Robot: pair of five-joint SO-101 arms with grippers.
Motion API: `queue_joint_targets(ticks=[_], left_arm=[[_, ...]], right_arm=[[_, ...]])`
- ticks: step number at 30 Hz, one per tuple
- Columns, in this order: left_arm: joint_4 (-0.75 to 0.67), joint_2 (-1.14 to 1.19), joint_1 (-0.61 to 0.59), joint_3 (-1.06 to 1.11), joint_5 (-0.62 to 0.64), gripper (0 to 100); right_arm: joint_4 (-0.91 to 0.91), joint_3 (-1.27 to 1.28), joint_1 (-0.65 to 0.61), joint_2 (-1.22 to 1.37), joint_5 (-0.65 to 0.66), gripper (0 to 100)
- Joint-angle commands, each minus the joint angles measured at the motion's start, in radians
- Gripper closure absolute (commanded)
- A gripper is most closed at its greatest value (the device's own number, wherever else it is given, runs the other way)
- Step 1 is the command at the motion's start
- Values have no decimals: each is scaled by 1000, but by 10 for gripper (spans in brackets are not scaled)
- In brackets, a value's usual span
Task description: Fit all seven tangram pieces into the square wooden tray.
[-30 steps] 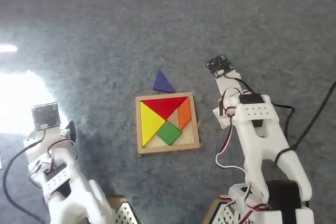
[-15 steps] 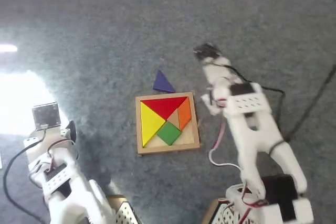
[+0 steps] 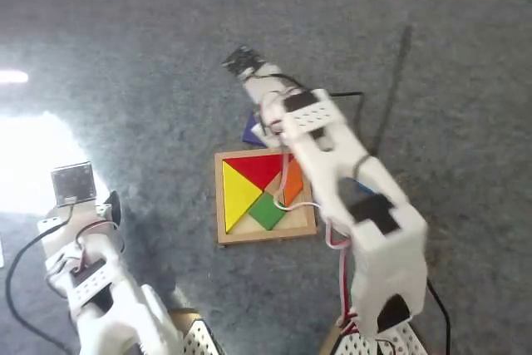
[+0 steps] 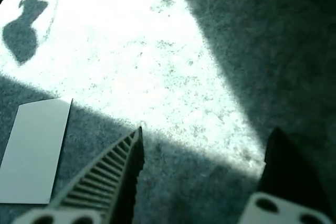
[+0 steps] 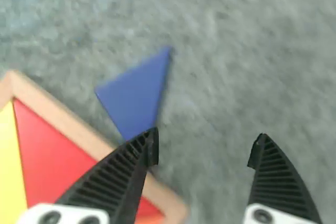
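The square wooden tray (image 3: 219, 205) lies at mid-table holding a red triangle (image 3: 259, 167), a yellow triangle (image 3: 237, 193), a green square (image 3: 267, 211) and an orange piece (image 3: 293, 186). Bare wood shows along its near right corner. A blue triangle (image 3: 251, 132) lies on the cloth just beyond the tray's far edge, partly under my right arm (image 3: 332, 164). In the right wrist view my right gripper (image 5: 206, 136) is open above the cloth, one finger next to the blue triangle (image 5: 137, 95) and the tray's rim (image 5: 79, 129). My left gripper (image 4: 207, 132) is open over bare cloth.
Grey cloth covers the table. My left arm (image 3: 83, 247) stands at the near left beside a bright sunlit patch (image 3: 29, 164). A white card (image 4: 34, 150) lies on the cloth near the left gripper. A black cable (image 3: 391, 97) trails beyond the right arm.
My right arm has swung left from beside the tray's right side to over its far edge, above the blue triangle. The left arm and the pieces have not moved.
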Motion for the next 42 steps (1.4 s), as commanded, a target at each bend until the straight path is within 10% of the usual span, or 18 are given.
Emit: queue_joint_targets(ticks=[1, 42], left_arm=[[5, -20, 3, -8, 3, 648], [5, -20, 3, -8, 3, 648]], right_arm=[[-19, -195, -10, 108, -38, 704], [-120, -150, -173, 133, -249, 706]])
